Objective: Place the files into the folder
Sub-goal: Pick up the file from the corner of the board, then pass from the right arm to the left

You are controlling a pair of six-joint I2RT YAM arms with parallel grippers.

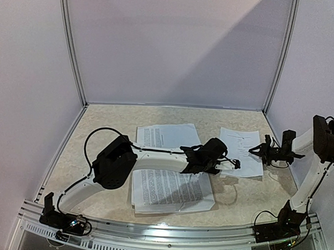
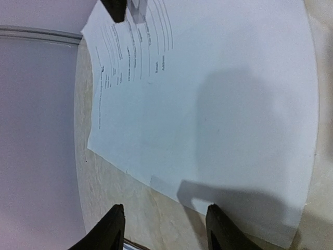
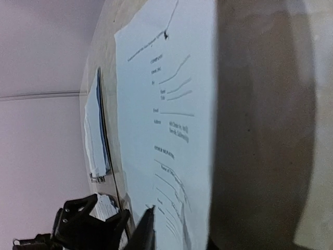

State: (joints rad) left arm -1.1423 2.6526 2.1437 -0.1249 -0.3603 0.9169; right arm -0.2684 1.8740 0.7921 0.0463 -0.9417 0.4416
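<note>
The files (image 1: 172, 191) are white printed sheets lying in three places on the beige marbled table (image 1: 99, 155). A stack (image 1: 153, 185) with a densely printed top page sits near the front at the centre. A page with a dark backing lies just behind it, partly hidden by the left arm. A single sheet (image 1: 241, 147) lies to the right, apart from the others. Whether the folder lies under the stack cannot be told.

The single sheet is mostly blank. It has short lines of print and ruled lines, like a form, at one end. It looks thin and smooth, and its near edge is raised off the table.

Both arms meet at this sheet. The left gripper (image 2: 166, 229) is at one edge with its two dark fingers well apart and nothing between them — open. The right gripper (image 1: 255, 153) is at the printed end. In its own wrist view one fingertip (image 3: 145, 229) sits at the paper's edge. The other is not clear, so whether this claw is closed on the paper cannot be told.
</note>
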